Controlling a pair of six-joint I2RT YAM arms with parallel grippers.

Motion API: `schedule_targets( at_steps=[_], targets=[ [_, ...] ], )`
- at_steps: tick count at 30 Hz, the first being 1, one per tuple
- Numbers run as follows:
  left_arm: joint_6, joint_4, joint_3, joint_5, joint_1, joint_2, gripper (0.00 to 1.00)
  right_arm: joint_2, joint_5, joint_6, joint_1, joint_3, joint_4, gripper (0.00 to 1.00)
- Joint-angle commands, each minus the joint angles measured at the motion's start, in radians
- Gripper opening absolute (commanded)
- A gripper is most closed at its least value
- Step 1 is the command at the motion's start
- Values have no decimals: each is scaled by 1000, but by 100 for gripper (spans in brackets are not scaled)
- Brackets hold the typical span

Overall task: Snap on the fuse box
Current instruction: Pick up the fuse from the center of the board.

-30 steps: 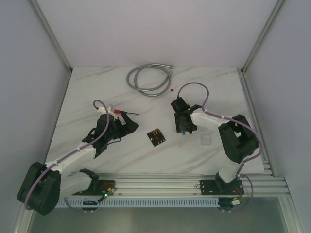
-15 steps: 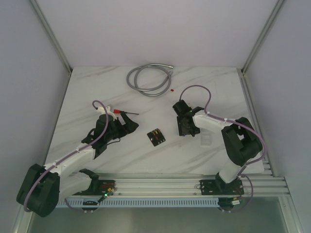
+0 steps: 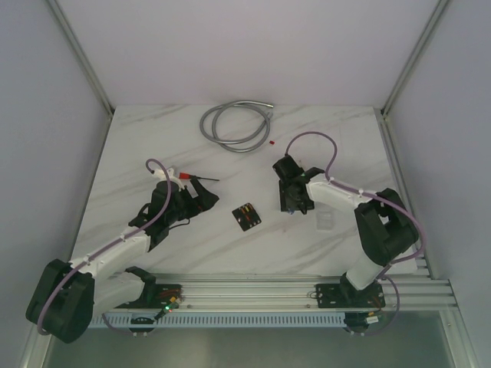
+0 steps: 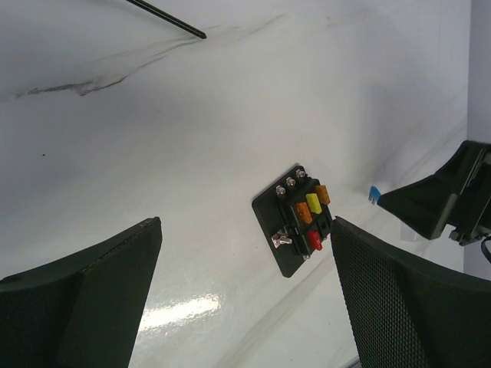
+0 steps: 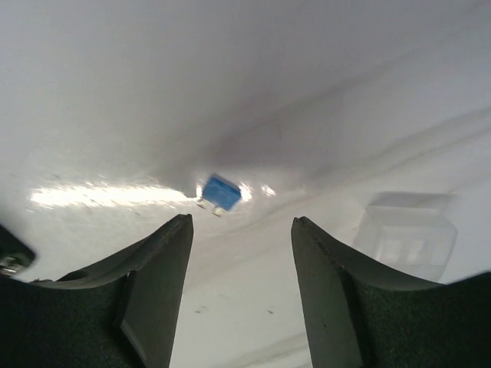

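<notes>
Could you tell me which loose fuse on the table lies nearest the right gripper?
The blue fuse, just ahead of the right gripper; the red fuse lies by the cable.

Soft, even overhead light, faint shadows. The glossy table [image 3: 153, 138] throws white glare just beside the left gripper [image 4: 244, 230] and ahead of the right gripper [image 5: 242, 222], whose fingers [image 5: 153, 299] sit blurred up close, and the clear piece [image 5: 406, 234] beside them looks hazy.
</notes>
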Motion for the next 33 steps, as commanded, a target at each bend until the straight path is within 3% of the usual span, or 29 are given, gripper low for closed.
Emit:
schedule_targets(
  at_steps=[1,11,33],
  targets=[
    [-9,16,-8,4,5,-15,100,-14,-1,124,9,45,53,61],
    [-7,16,-11,3,5,-18,100,46,21,213,9,28,103,47],
    [-7,16,-13,6,5,-20,100,27,84,216,7,3,62,45]
  ],
)
